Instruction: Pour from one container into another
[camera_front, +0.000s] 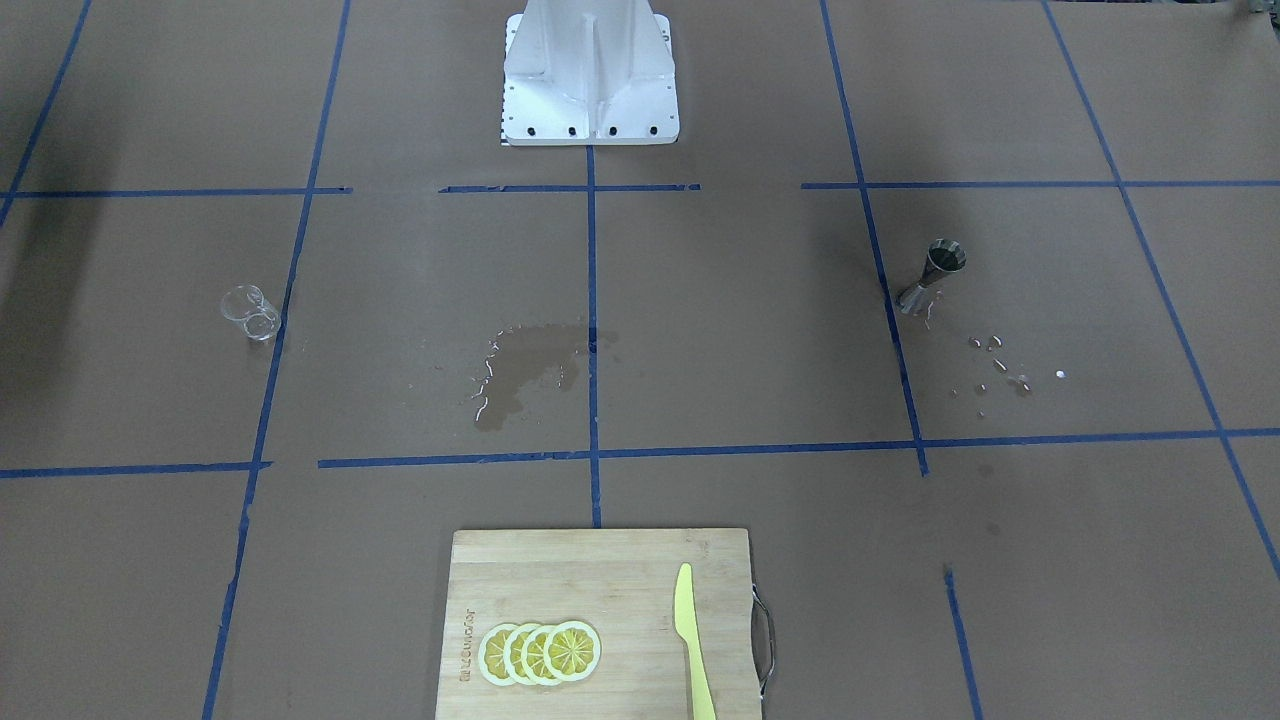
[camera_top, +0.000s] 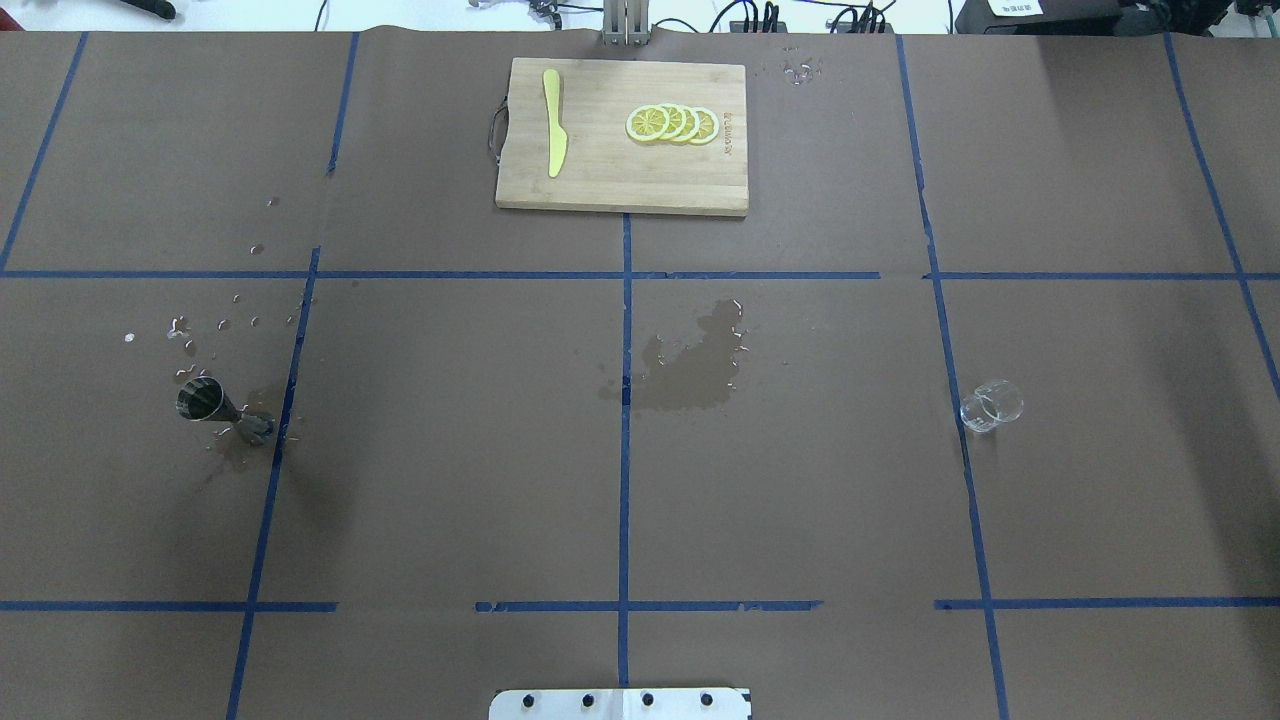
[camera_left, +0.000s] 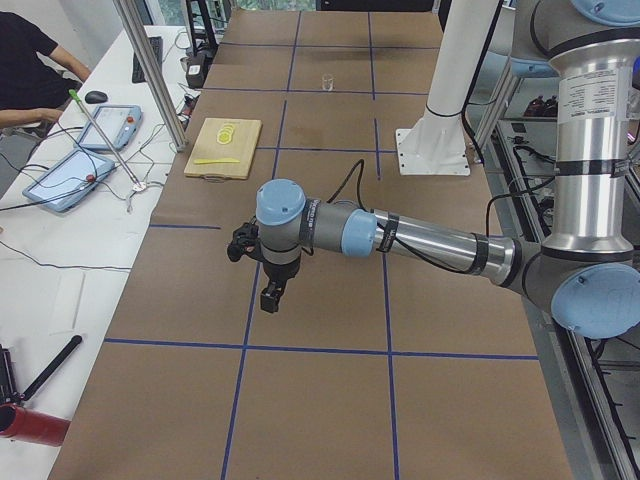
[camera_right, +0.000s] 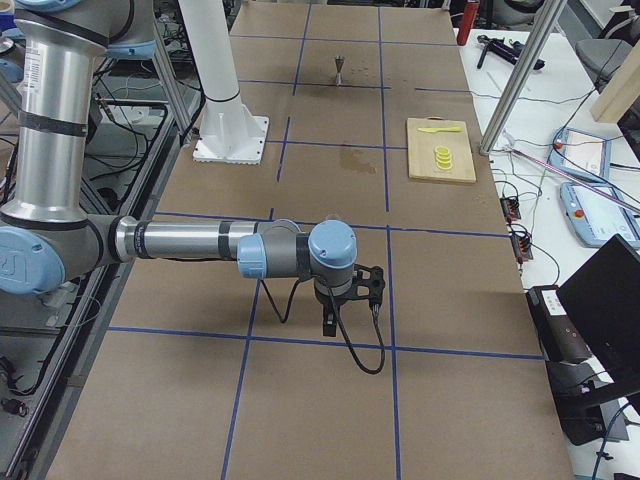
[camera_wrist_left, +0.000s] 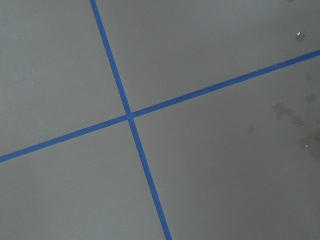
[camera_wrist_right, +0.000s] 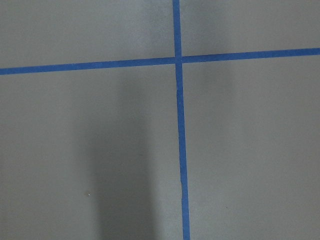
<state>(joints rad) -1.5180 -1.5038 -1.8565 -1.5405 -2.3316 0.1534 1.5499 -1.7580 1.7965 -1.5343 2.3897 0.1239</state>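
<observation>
The small clear glass tumbler (camera_top: 991, 406) stands upright on the brown table on my right side, also seen in the front view (camera_front: 250, 312) and far off in the left side view (camera_left: 326, 83). On my left side stands the metal hourglass jigger (camera_top: 222, 408), upright (camera_front: 933, 276) and small in the distance (camera_right: 338, 70). My left gripper (camera_left: 272, 295) hangs over the table's near end, far from both. My right gripper (camera_right: 330, 322) hangs over the opposite end. Both show only in side views, so I cannot tell whether they are open or shut. Wrist views show only bare table, blue tape and some droplets.
A wooden cutting board (camera_top: 600, 170) with lemon slices (camera_top: 672, 123) and a yellow knife (camera_top: 554, 122) lies at the far middle edge. A wet stain (camera_top: 690, 365) marks the table centre, and droplets (camera_top: 215, 325) lie near the jigger. A person's arm (camera_left: 30, 75) and tablets (camera_left: 70, 175) are beside the table.
</observation>
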